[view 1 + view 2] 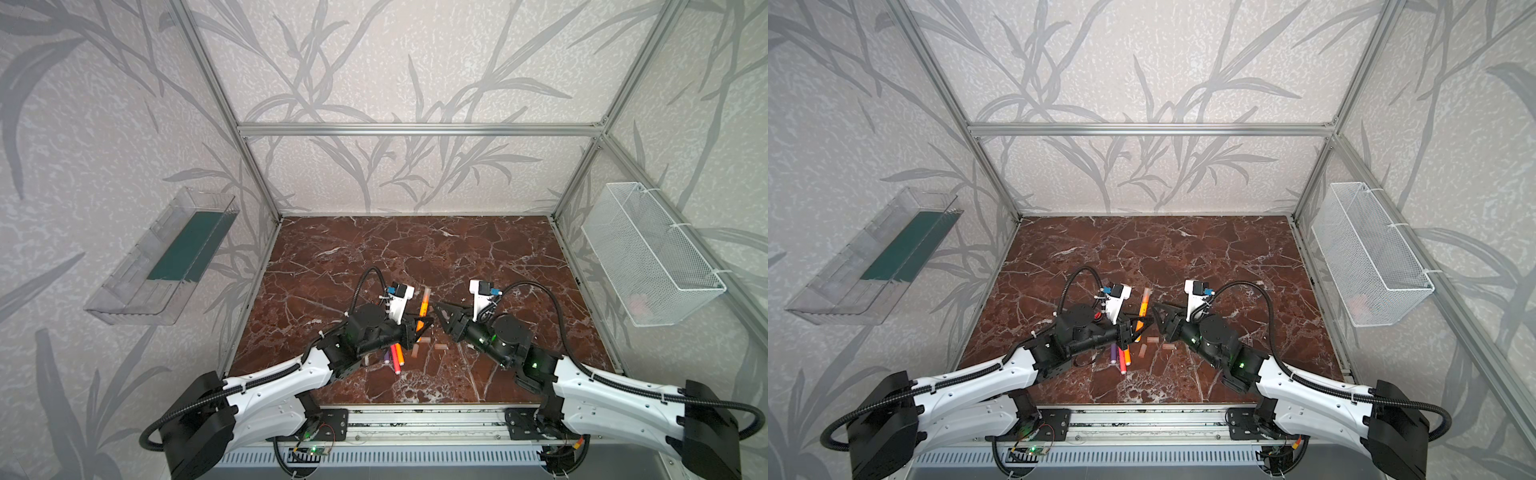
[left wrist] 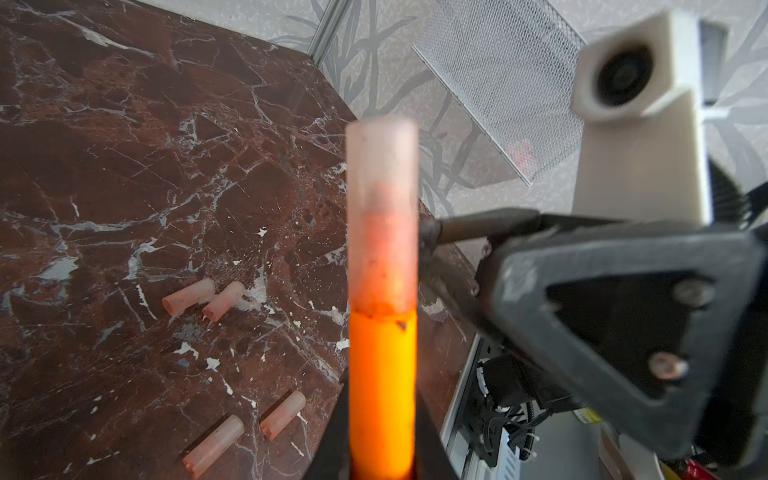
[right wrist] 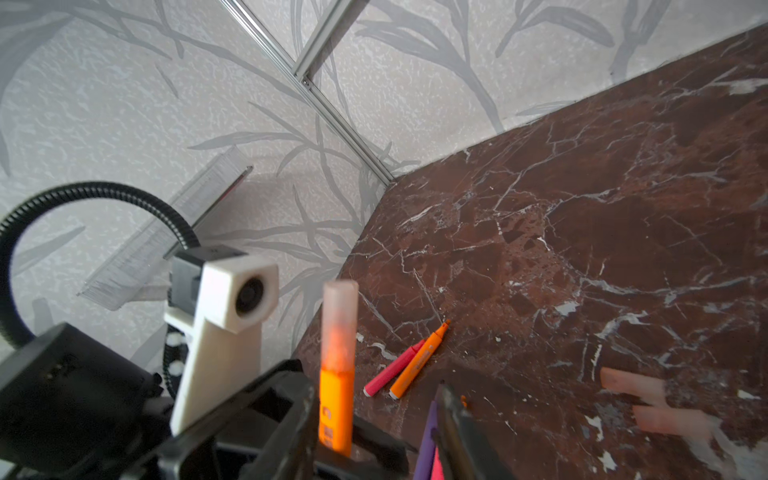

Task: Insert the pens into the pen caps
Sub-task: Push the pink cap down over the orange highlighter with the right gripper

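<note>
Above marble table [image 1: 415, 257], left tool [image 1: 422, 325] grips orange pen [image 2: 382, 374]; right tool [image 2: 428, 251] gapes beside its cap [image 2: 382, 208].

We see soft, even light with faint shadows on the marble table [image 1: 415, 249]. In the wrist views the near orange pen [image 2: 382, 365] and two pen caps [image 3: 631, 386] blur; both top views bow at the edges.

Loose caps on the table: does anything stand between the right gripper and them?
Nothing visible does: the loose caps lie uncovered on the marble table near the open right gripper; the capped orange pen stands aside.
</note>
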`<state>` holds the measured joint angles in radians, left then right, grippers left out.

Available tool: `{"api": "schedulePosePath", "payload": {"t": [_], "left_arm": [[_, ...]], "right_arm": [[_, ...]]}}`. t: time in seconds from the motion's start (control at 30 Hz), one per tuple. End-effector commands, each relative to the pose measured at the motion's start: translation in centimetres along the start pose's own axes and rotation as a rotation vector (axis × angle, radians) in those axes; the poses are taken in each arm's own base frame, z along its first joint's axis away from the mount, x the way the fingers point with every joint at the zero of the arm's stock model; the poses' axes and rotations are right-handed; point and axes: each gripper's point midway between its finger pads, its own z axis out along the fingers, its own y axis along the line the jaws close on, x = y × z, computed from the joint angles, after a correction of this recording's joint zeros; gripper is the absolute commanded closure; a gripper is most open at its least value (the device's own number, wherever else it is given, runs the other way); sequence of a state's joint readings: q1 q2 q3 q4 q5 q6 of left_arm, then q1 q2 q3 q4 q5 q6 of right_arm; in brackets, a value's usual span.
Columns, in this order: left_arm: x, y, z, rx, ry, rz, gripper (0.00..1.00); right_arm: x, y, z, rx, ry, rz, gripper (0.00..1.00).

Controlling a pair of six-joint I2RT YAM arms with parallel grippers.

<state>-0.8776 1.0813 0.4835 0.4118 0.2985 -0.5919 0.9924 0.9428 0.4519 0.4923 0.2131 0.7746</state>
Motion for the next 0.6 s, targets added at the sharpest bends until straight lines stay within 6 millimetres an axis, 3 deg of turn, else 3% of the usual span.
{"api": "schedulePosePath", "payload": {"t": [0.0,0.27,0.57], "left_arm": [[-0.3,-0.2,-0.1,-0.027,0.004,0.09,1.0],[0.5,-0.7,0.1,-0.023,0.033,0.142,1.0],[0.8,-0.7,0.1,-0.025,0.042,0.156,1.0]], "right_arm": [[-1.6,0.6,0.1,0.027,-0.022,-0.05,0.49],[-1.9,0.0,2.5,0.075,0.0,-0.025,0.49],[-1.2,0.7,4.2,0.061,0.05,-0.026,0.68]]}}
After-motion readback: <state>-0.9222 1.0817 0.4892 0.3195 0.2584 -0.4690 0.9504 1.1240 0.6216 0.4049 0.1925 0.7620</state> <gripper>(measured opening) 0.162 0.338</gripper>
